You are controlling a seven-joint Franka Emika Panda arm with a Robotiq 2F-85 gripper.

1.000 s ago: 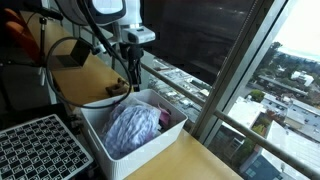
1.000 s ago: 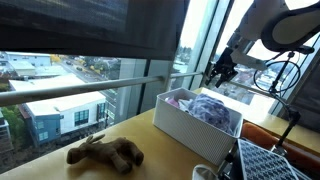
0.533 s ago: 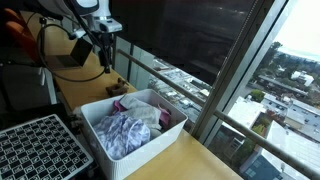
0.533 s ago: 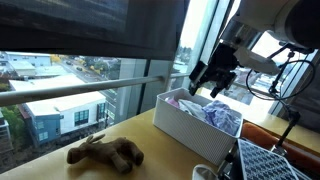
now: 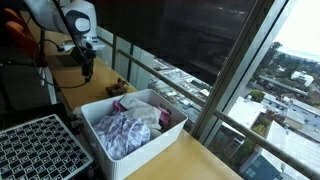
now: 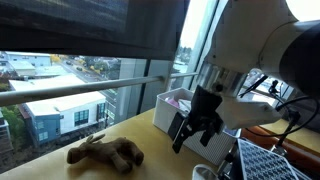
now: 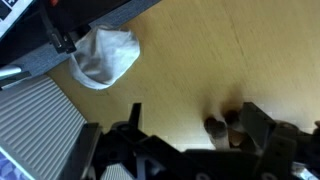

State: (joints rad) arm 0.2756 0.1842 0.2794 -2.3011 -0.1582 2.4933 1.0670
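- The hand [image 5: 86,70] hangs with its fingers spread wide and nothing between them; it touches nothing.
- In an exterior view the hand [image 6: 192,142] is large and close to the camera, and it covers part of the white bin [image 6: 165,113].
- The clothes [image 5: 125,128] lie heaped inside the white bin [image 5: 150,148] on the table [image 5: 190,160], well apart from the hand.
- In the wrist view the spread hand [image 7: 195,140] looks down on bare wood, with the brown plush toy [image 7: 225,125] showing between its fingers and a white rounded object [image 7: 105,55] farther off.
- A second ago the hand was just above the clothes, its fingers narrower, and the purple bundle stood puffed up.
- Since then the fingers have spread fully, the arm has swung away from the bin, and the clothes have settled lower.
- The plush toy [image 6: 105,153] and the black grid tray [image 5: 35,150] have not moved.
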